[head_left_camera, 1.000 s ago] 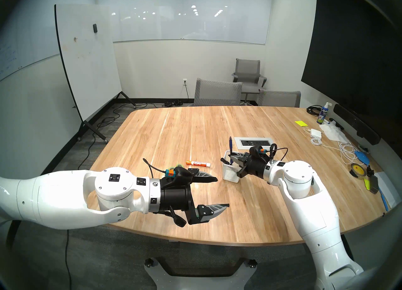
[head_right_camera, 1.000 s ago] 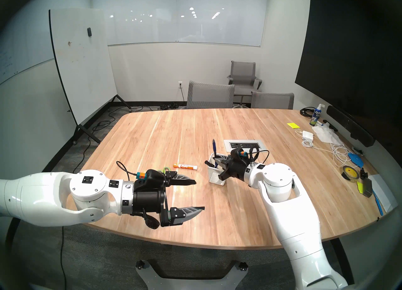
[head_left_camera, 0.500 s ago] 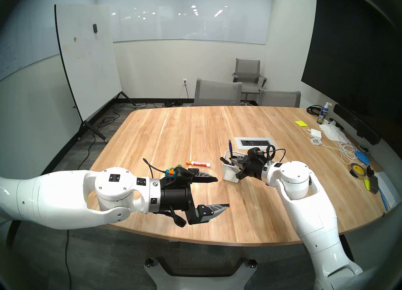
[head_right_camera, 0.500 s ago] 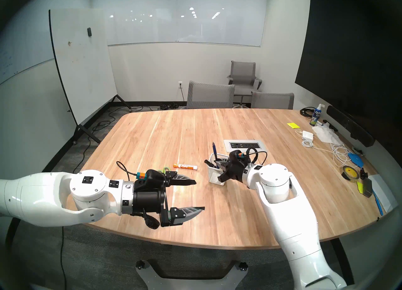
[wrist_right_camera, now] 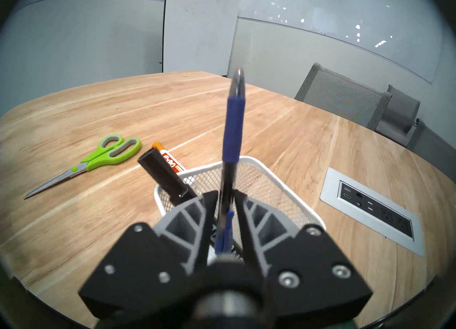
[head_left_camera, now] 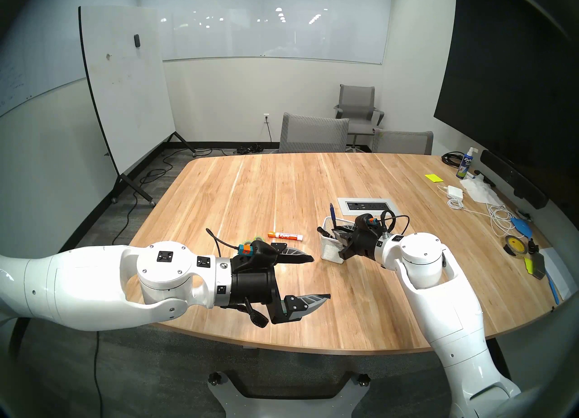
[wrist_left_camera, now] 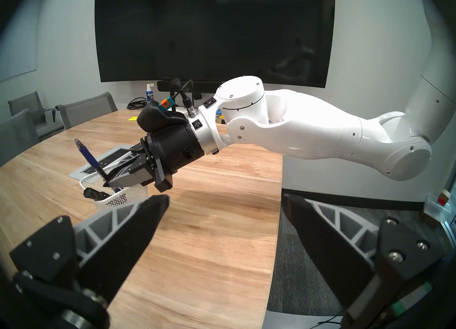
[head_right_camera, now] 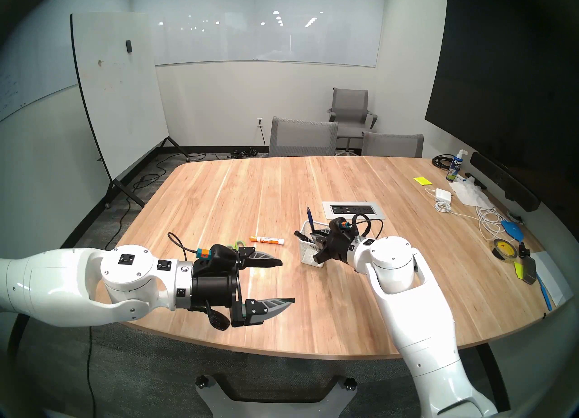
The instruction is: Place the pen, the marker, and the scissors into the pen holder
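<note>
The blue pen (wrist_right_camera: 232, 133) stands tip-up in the white mesh pen holder (wrist_right_camera: 259, 173), blurred, between the slightly parted fingers of my right gripper (wrist_right_camera: 225, 194), which is open at the holder's near rim. A black marker (wrist_right_camera: 162, 175) leans out of the holder's left corner. An orange-capped white marker (head_left_camera: 285, 236) lies on the table left of the pen holder (head_left_camera: 330, 248). The green-handled scissors (wrist_right_camera: 108, 154) lie further left, mostly hidden behind my left wrist in the head views. My left gripper (head_left_camera: 321, 277) hovers open and empty near the table's front.
A grey power outlet panel (head_left_camera: 368, 206) is set into the table just behind the holder. A charger and white cables (head_left_camera: 495, 216), a tape roll (head_left_camera: 513, 245) and a spray bottle (head_left_camera: 465, 165) sit along the right side. Grey chairs (head_left_camera: 313, 136) stand at the far edge.
My right gripper has sunk lower over the holder with the pen and its fingers have parted. The left arm has not moved.
</note>
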Controlling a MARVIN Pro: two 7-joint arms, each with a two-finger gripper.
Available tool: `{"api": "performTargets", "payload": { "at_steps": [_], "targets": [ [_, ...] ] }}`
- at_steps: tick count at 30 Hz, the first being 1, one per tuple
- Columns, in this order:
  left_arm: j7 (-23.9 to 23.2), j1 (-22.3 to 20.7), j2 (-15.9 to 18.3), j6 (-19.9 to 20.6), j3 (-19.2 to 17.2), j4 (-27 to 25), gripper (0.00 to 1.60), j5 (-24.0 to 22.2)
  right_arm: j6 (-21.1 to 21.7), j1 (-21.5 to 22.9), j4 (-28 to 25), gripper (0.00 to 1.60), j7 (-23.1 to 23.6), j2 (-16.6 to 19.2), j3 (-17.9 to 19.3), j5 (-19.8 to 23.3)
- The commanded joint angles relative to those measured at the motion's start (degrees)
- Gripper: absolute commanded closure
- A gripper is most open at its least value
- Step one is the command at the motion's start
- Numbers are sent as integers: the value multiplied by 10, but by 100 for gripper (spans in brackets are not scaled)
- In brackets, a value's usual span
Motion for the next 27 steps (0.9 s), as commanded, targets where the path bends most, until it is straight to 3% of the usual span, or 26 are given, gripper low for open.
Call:
{"api": "performTargets", "payload": {
  "at_steps": [1, 3, 4, 5, 13, 15, 18, 27],
  "targets": [
    [-1, -4, 0, -6, -5, -8, 0, 2, -4, 10, -9, 75, 0, -6, 5, 6],
    [-1, -4, 0, -6, -5, -8, 0, 2, -5, 10, -10, 53, 0, -5, 6, 7],
    [-1, -4, 0, -6, -5, -8, 0, 2, -5, 10, -10, 27, 1, -5, 6, 7],
    [-1, -4, 0, -6, -5, -8, 0, 2, -6, 10, -10, 24, 1, -5, 6, 7],
    [-1, -4, 0, -6, -5, -8, 0, 2, -4, 8, -18, 40, 8, -4, 13, 17],
    [-1, -4, 0, -6, -5, -8, 0, 1, -3, 6, -24, 49, 14, -3, 17, 22],
    [-1, -4, 0, -6, -5, -8, 0, 1, 1, 3, -33, 81, 21, -2, 23, 27],
    [-1, -4, 0, -6, -4, -8, 0, 1, 10, -16, -72, 71, 53, 7, 47, 48]
  ]
}}
